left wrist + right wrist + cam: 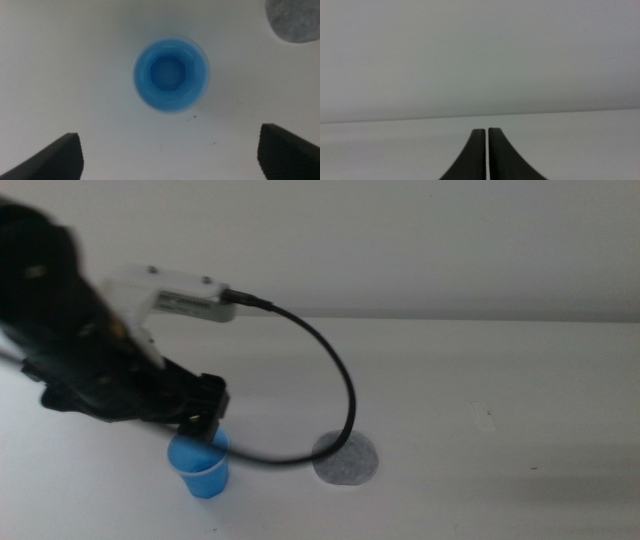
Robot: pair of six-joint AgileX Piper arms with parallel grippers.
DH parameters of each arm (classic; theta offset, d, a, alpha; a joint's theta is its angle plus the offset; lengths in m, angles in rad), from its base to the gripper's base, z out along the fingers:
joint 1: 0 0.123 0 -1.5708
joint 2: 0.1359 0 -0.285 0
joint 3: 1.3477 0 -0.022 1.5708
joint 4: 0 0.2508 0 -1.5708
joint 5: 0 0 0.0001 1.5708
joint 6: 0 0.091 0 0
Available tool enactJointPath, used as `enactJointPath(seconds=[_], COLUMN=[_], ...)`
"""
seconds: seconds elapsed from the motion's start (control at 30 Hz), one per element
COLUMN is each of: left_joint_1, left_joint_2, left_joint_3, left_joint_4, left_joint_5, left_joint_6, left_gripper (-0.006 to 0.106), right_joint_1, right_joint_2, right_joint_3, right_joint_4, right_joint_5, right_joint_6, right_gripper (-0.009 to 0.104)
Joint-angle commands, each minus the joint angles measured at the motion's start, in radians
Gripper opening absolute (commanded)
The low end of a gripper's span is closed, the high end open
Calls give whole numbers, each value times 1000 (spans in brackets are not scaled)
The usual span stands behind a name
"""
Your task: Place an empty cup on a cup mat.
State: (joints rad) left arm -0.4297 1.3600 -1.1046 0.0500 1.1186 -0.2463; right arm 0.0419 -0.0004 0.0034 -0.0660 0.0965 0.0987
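Observation:
The bright blue cup (pixel 202 466) stands upright and empty on the white table at the front left. The speckled grey cup mat (pixel 346 458) lies flat to its right, a short gap away. My left gripper (pixel 205 415) hangs just above the cup's rim, jaws open and empty. In the left wrist view the cup (pixel 171 76) shows from straight above, between and beyond the spread jaws (pixel 170 152), with the mat's edge (pixel 295 20) in a corner. My right gripper (pixel 486 150) is out of the middle view, jaws together, facing bare table and wall.
A black cable (pixel 335 375) loops from the left arm's wrist down over the table to the mat's left edge. The white table (pixel 500 400) stretches to the right, with the pale wall behind it.

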Motion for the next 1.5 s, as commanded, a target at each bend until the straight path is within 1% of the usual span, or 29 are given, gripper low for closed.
enactJointPath(seconds=[0.0,0.07,0.17,0.23,0.43,0.83,1.07,1.2,1.27,1.37,1.47], left_joint_1=[-12,-8,-7,12,71,71,71,71,71,71,71], left_joint_2=[58,90,128,147,199,272,358,410,423,432,432], left_joint_3=[-35,-39,-39,-39,-39,-39,-39,-39,-37,-37,-37], left_joint_4=[12,14,66,79,45,47,57,61,61,55,53], left_joint_5=[30,13,-31,-31,-46,-91,-107,-113,-113,-113,-113], left_joint_6=[-65,-80,-101,-103,-66,-64,-64,-64,-64,-64,-68], left_gripper=[94,94,94,94,94,94,89,84,79,67,48], right_joint_1=[1,1,1,1,1,1,1,1,1,1,1], right_joint_2=[-36,-36,-36,-36,-36,-36,-36,-36,-36,-36,-36], right_joint_3=[35,35,35,35,35,35,35,35,35,35,35], right_joint_4=[-10,-10,-10,-10,-10,-10,-10,-10,-10,-10,-10], right_joint_5=[-6,-6,-6,-6,-6,-6,-6,-6,-6,-6,-6], right_joint_6=[-1,-1,-1,-1,-1,-1,-1,-1,-1,-1,-1], right_gripper=[-2,-2,-2,-2,-2,-2,-2,-2,-2,-2,-2])
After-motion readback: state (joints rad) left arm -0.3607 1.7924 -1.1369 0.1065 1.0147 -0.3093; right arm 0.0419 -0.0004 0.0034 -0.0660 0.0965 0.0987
